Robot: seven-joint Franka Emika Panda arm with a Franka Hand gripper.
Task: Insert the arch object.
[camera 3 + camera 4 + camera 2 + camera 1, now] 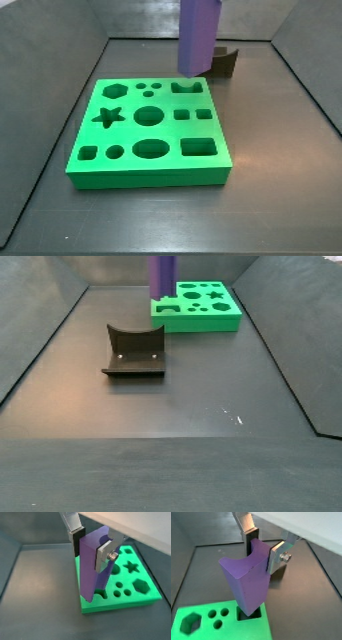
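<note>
The arch object, a tall purple bar (248,582), stands upright between the fingers of my gripper (263,549), which is shut on its upper part. Both wrist views show this grip (90,549). The bar's (90,572) lower end hangs above a slot at the edge of the green board (251,629), also in view here (150,597). In both side views the bar (199,35) (162,274) rises out of the picture over the board (147,177) (201,324); the gripper is out of view there.
The board has several other cut-outs: star, hexagon, rounds and squares. A dark fixture with a curved notch (134,351) stands on the grey floor apart from the board, and behind it in a side view (225,62). Dark walls ring the floor.
</note>
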